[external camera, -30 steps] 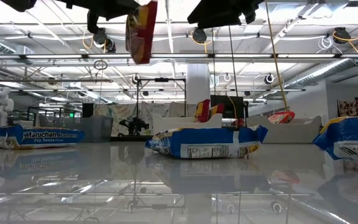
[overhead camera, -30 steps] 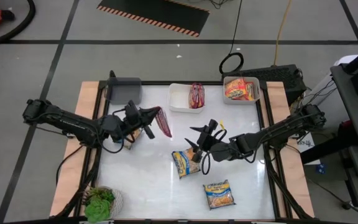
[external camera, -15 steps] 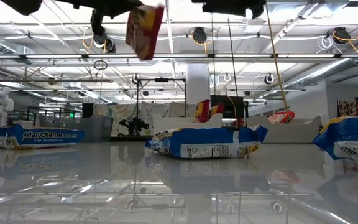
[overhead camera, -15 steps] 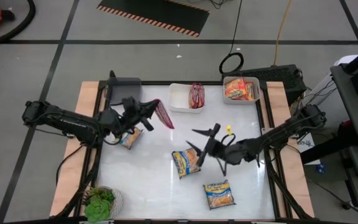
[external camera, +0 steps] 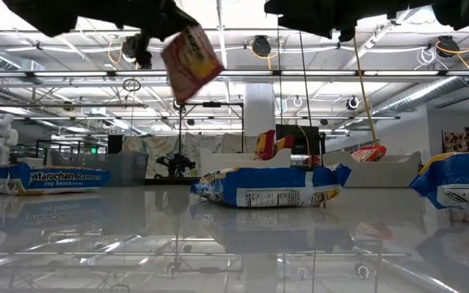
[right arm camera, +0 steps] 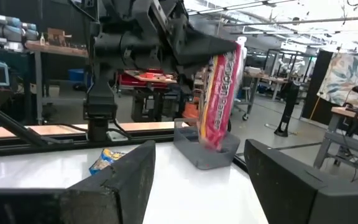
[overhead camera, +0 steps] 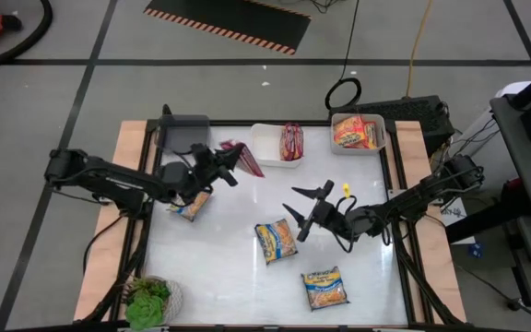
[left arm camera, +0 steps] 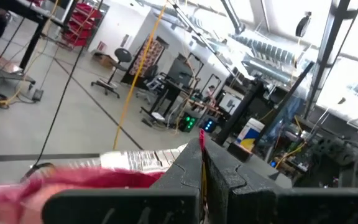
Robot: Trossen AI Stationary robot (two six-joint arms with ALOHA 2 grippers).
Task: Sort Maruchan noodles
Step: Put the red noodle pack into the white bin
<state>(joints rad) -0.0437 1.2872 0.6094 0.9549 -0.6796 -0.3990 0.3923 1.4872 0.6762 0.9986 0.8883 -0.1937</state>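
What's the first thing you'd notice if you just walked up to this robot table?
The left gripper is holding a red noodle packet up in the air near the white bin at the back of the table. The right gripper hangs open over the middle, above a blue-and-yellow packet lying flat. A green plant sits in the front left corner.

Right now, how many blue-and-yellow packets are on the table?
3: one under the left arm, one mid-table beside the right gripper, one near the front edge. More may be hidden.
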